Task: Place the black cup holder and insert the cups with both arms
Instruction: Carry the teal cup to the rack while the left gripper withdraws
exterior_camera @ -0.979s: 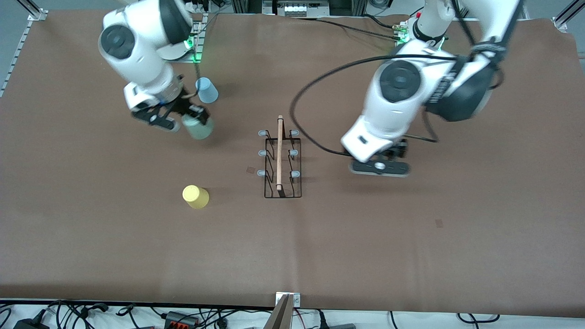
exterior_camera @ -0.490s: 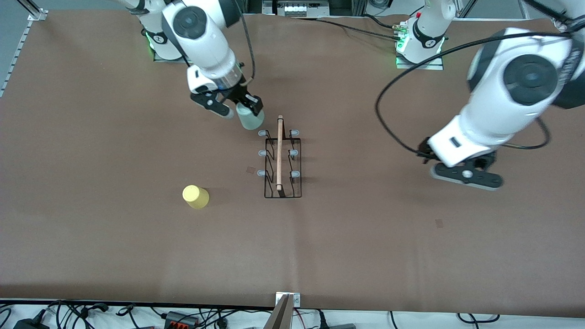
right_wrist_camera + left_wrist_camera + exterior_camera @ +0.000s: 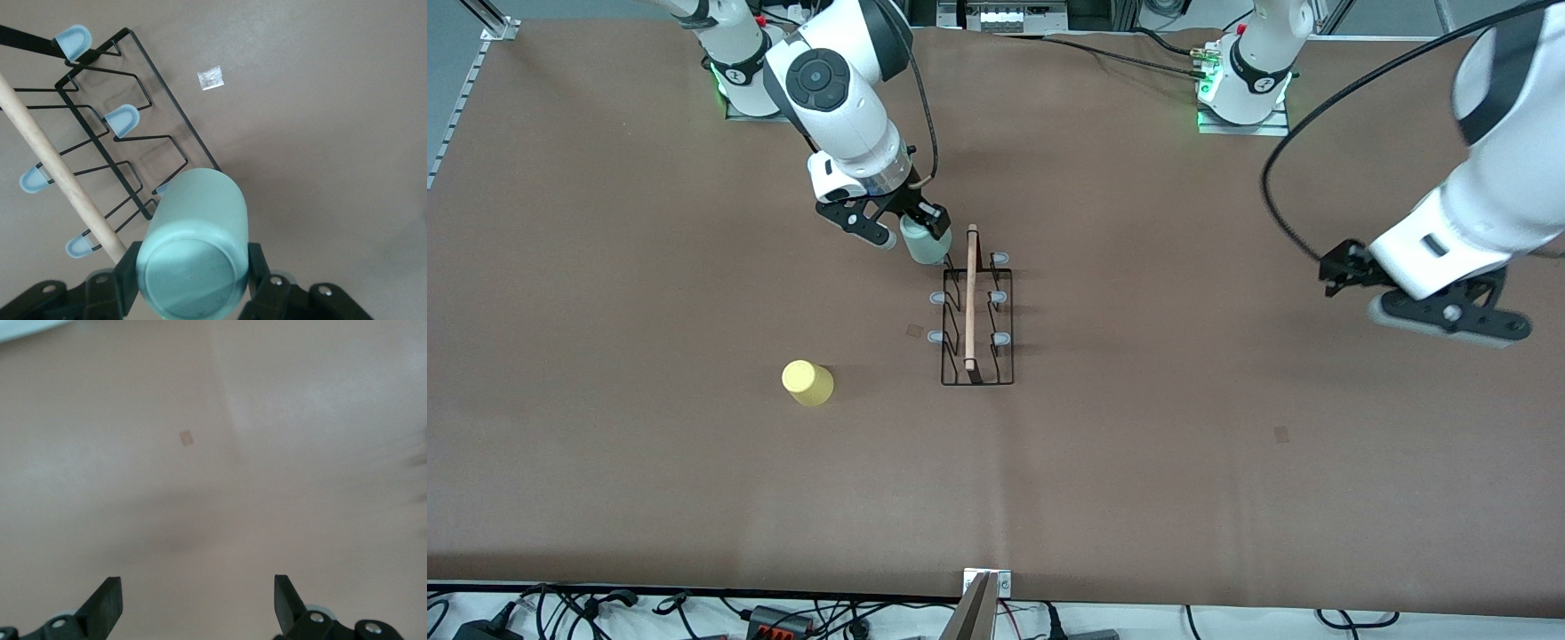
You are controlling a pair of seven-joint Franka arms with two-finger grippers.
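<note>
1. Right gripper (image 3: 898,227) clamped on the mint green cup (image 3: 923,240), mouth down, over the peg at the corner of the black cup holder (image 3: 976,307) that lies toward the robot bases and the right arm's end. Right wrist view: cup (image 3: 193,243) pinched between both fingers (image 3: 127,277), covering that peg; can't tell if it's seated or only above it.
2. Holder sits near table centre, long axis running from the base edge toward the front-camera edge. Wooden rod handle (image 3: 970,298) along the top, just beside the held cup: the closest obstruction.
3. Other five pegs bare, e.g. the middle one on the same side (image 3: 937,298).
4. Yellow cup (image 3: 807,383) upside down on the table (image 3: 694,498), toward the right arm's end, nearer the front camera than the holder's base. Well apart from the holder and gripper.
5. Left gripper (image 3: 1423,298) up in the air over bare table toward the left arm's end, well apart from the holder. Jaws wide, nothing between them; left wrist view shows both fingertips (image 3: 107,603) spread over plain table with one small tape mark (image 3: 187,437).
6. Small tape square (image 3: 914,331) on the table just beside the holder, on the right arm's side.
7. Open room: wide bare strip along the front-camera edge, and both end edges. Cables (image 3: 1120,53) along the base edge and just beyond the front-camera edge.
</note>
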